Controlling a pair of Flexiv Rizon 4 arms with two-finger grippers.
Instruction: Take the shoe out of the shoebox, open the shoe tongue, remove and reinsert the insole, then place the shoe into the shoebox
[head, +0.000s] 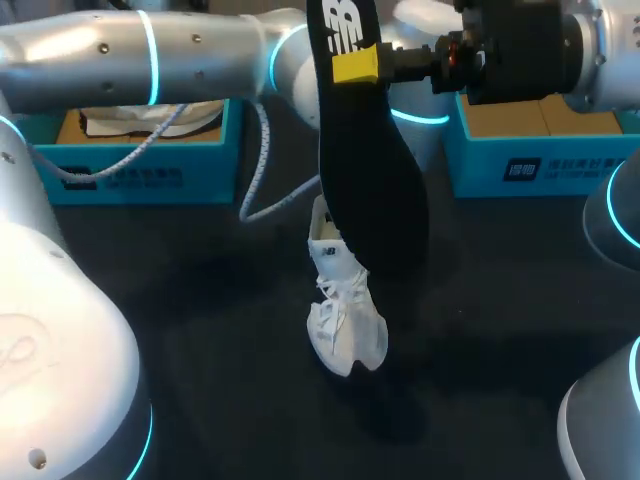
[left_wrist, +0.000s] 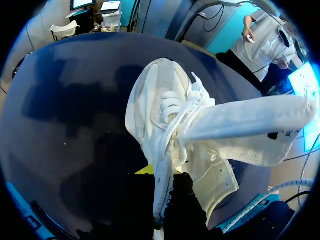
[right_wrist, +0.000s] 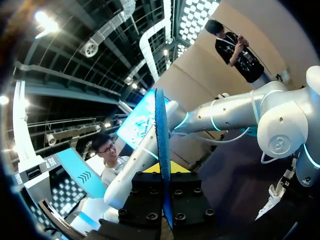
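while the flat black insole (head: 372, 170) stands on edge, pinched in the right gripper (head: 356, 66) high above the table (head: 200, 380), the white mesh shoe (head: 345, 310) points toe-down at mid-table, heel collar clamped by the left gripper (left_wrist: 162, 182), soft tongue (left_wrist: 250, 120) sticking out long, teal cardboard shoebox (head: 140, 165) behind.

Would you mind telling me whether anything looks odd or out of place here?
Nothing looks damaged or spilled. The shoe hangs toe-down in the left gripper rather than lying flat, with its tongue sticking out sideways. The right gripper holds the insole upright in the air, out of the shoe.
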